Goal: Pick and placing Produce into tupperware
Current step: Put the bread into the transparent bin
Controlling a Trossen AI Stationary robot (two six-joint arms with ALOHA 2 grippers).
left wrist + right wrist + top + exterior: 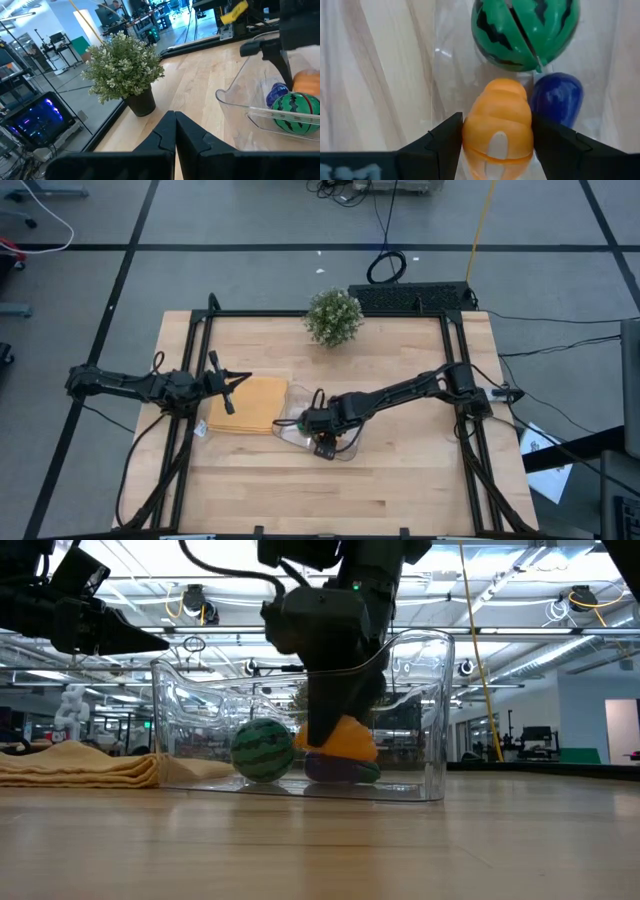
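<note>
From above, you see the right gripper (322, 442) reaching across the table into the clear tupperware (290, 432), which sits on the wood just beside the tan mat (248, 404). The left gripper (232, 385) hangs over the mat's far edge, well apart from the container. A potted plant (333, 316) stands at the far side of the table.

At table level, you find the tupperware (420, 710) standing flat on the wood with the right gripper (335, 740) lowered inside it. The orange piece (352, 739) is at the gripper's tip, sitting on top of the purple piece (345, 770). The green striped ball (263, 749) rests on the container floor just beside them. The folded mat (80, 766) lies next to the container's wall.

Through the left wrist camera, your left gripper's fingers (167, 137) are pressed together with nothing between them. Beyond them you see the plant (125, 70) and the container's corner (235, 100), holding the green ball (295, 112), the purple piece (276, 93) and the orange piece (307, 82).

Through the right wrist camera, your right gripper (496, 140) pinches the orange piece (497, 125) between its two fingers. The green ball (525, 30) and the purple piece (557, 97) lie just beyond it, inside the container.
</note>
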